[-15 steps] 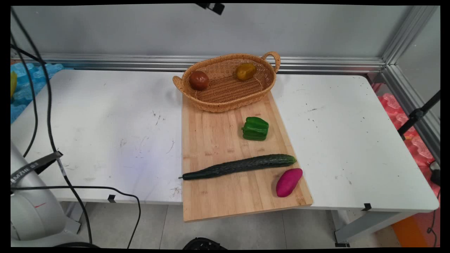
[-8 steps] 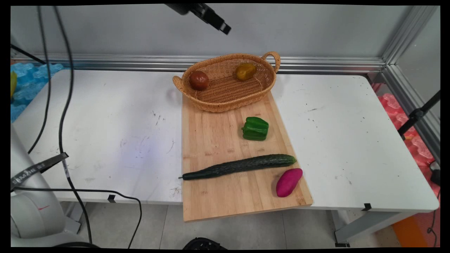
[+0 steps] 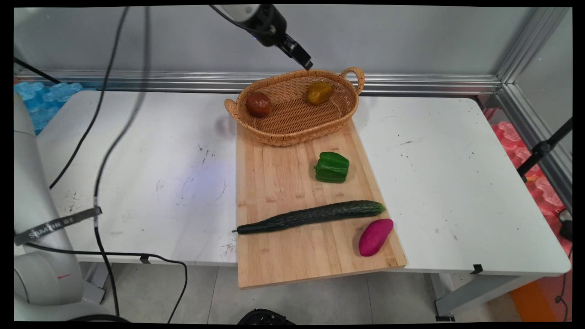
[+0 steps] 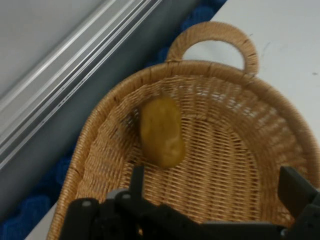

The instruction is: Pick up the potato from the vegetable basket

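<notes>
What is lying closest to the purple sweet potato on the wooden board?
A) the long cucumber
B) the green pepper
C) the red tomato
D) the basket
A: the cucumber lies just above the purple sweet potato on the cutting board; the green pepper sits farther up, and the basket holds the tomato.

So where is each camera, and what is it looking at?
Main view: above the table's near side, facing the wall; shows the arm and the gripper over the basket.
Hand view: on the hand, looking down into the basket; open fingers show.
Both see the basket and the yellow potato.
</notes>
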Robot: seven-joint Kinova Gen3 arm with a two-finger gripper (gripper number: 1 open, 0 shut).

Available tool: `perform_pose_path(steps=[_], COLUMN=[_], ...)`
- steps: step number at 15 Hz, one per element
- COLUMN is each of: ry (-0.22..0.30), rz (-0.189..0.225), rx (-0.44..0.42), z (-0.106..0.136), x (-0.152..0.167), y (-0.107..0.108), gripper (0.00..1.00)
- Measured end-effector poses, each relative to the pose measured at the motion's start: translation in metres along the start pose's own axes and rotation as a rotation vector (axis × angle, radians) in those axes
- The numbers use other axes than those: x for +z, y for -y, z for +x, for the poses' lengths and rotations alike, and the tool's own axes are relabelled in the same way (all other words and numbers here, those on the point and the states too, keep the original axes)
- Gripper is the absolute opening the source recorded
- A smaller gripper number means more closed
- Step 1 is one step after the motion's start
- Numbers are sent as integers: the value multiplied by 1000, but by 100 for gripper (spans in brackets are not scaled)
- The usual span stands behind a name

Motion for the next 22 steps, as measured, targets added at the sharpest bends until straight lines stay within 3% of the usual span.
perform_pose_path(steps=[10,19,20,22], ry=[126,184,185,186], rz=[54,65,66,68], rx=[-24,-46,-48,-48], z=[19,28,29,29], x=[115,183,186,189], y=[6,8,8,9], gripper=[100,100,0,0])
